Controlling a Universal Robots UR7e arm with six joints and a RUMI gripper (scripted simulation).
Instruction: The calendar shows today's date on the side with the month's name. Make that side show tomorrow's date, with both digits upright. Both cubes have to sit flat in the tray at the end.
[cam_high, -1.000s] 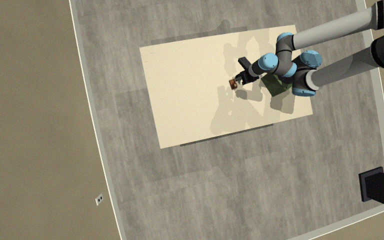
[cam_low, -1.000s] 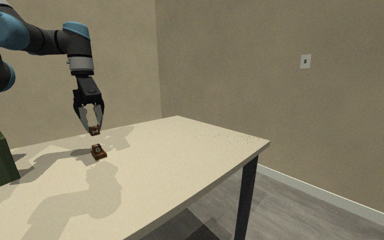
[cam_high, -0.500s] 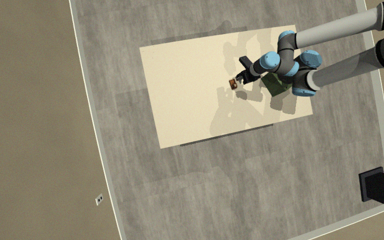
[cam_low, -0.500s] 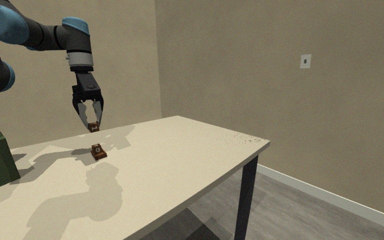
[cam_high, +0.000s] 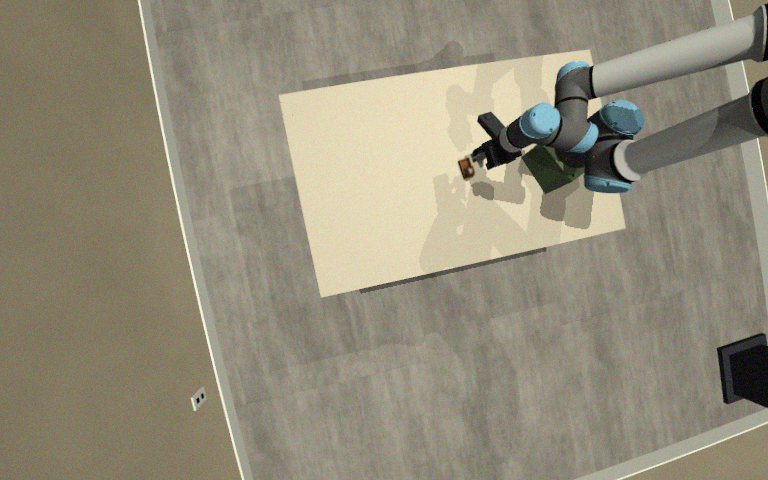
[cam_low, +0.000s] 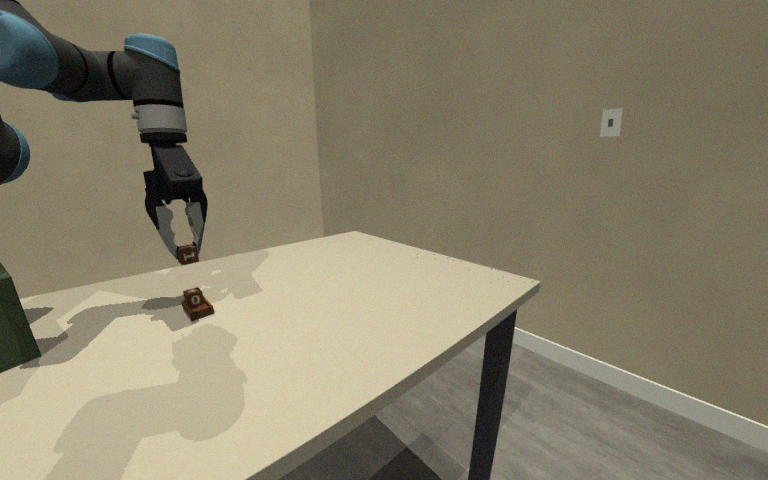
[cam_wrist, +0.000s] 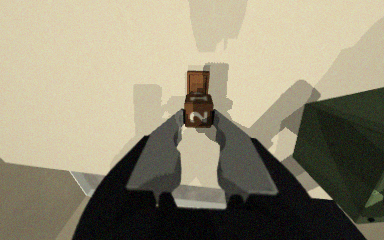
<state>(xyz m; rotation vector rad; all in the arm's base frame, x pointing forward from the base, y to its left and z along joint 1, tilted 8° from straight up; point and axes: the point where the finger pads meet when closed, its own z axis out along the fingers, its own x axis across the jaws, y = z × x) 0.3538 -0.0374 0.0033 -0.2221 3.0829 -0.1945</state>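
Observation:
My gripper (cam_low: 185, 249) is shut on a small brown digit cube (cam_low: 187, 254) and holds it well above the table. In the wrist view the cube (cam_wrist: 199, 112) sits between the fingertips with a 2 facing the camera. Below it on the table stands the brown calendar tray (cam_low: 197, 307) with the other cube in it; that cube shows a 0 in the exterior view. The tray also shows in the wrist view (cam_wrist: 198, 82) and from above (cam_high: 466, 167). The slot beside the 0 cube looks empty.
A dark green block (cam_high: 550, 167) stands on the table by the arm's base, to the right in the wrist view (cam_wrist: 345, 150) and at the left edge in the exterior view (cam_low: 14, 322). The table's far edge (cam_low: 447, 254) lies well away from the tray.

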